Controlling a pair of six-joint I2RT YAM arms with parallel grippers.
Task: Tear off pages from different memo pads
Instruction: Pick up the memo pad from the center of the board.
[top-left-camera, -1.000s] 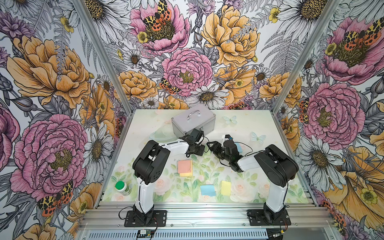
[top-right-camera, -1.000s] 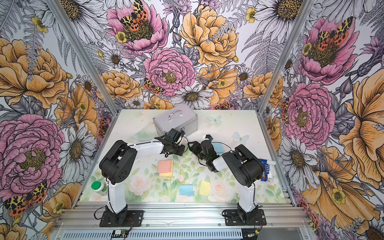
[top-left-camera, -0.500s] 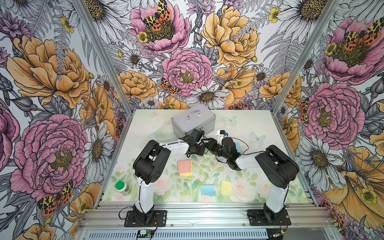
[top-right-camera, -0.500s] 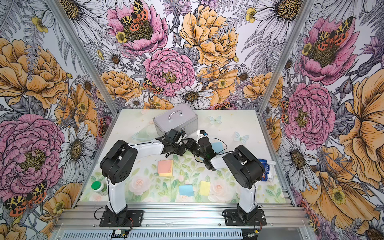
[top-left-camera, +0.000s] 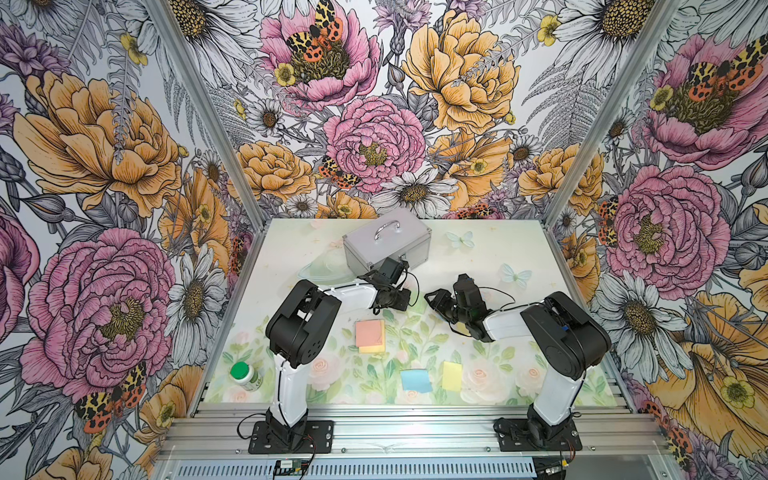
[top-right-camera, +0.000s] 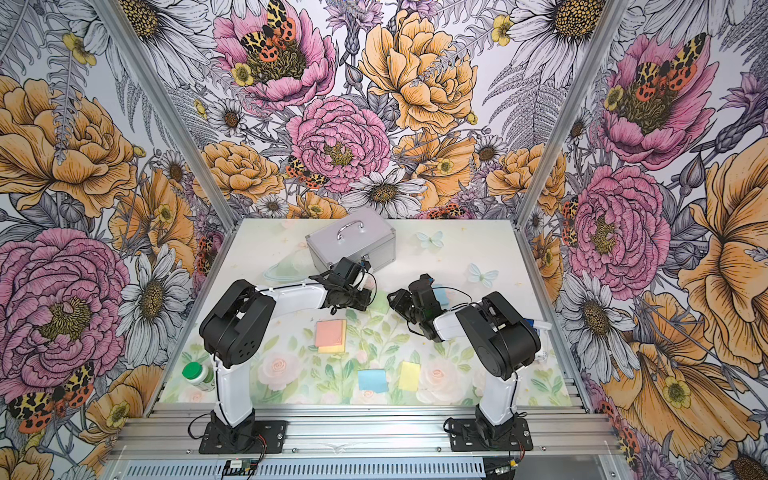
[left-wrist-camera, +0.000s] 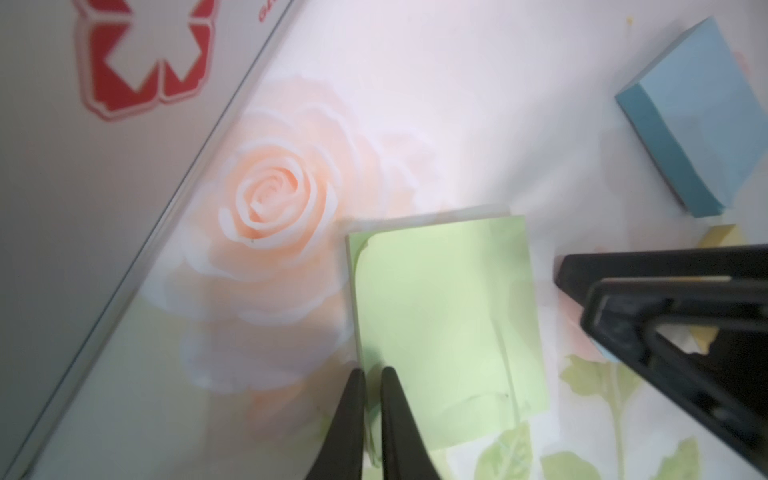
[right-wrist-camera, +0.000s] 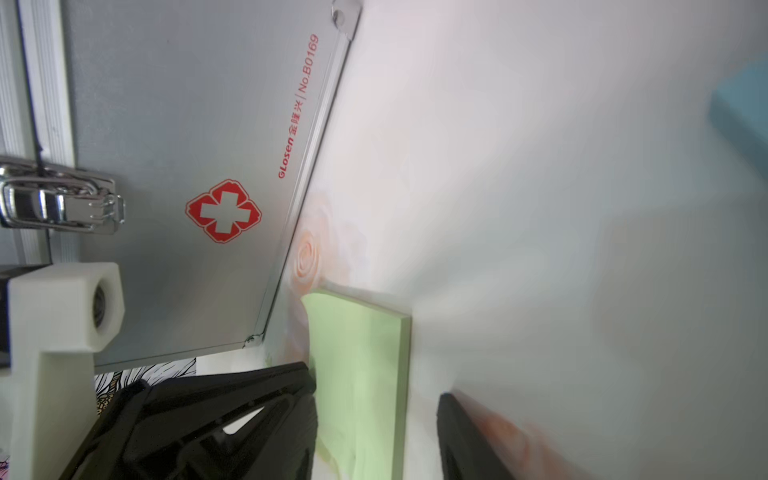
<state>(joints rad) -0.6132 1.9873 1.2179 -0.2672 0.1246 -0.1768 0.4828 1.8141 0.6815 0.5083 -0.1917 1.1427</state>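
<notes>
A green memo pad (left-wrist-camera: 440, 316) lies in front of the silver case, between both grippers; in a top view the green pad (top-right-camera: 380, 301) barely shows. Its top page (left-wrist-camera: 419, 299) is curled up at one edge. My left gripper (left-wrist-camera: 372, 370) is shut on that page's edge. My right gripper (right-wrist-camera: 376, 386) is open and stands to the right of the pad (right-wrist-camera: 357, 374), both fingers clear of it. A blue pad (left-wrist-camera: 702, 124) and a yellow pad (left-wrist-camera: 719, 237) lie beyond. A salmon-pink pad (top-left-camera: 369, 333) rests on a yellow one. A blue page (top-left-camera: 415, 380) and a yellow page (top-left-camera: 452, 376) lie near the front.
The silver case (top-left-camera: 386, 245) with a red cross stands close behind the left gripper (top-left-camera: 409, 297) and the right gripper (top-left-camera: 430, 297). A green-capped bottle (top-left-camera: 245, 375) stands at the front left by the left arm's base.
My left fingers have closed further on the green page's edge. The right gripper has drawn back to the right, away from the green pad.
</notes>
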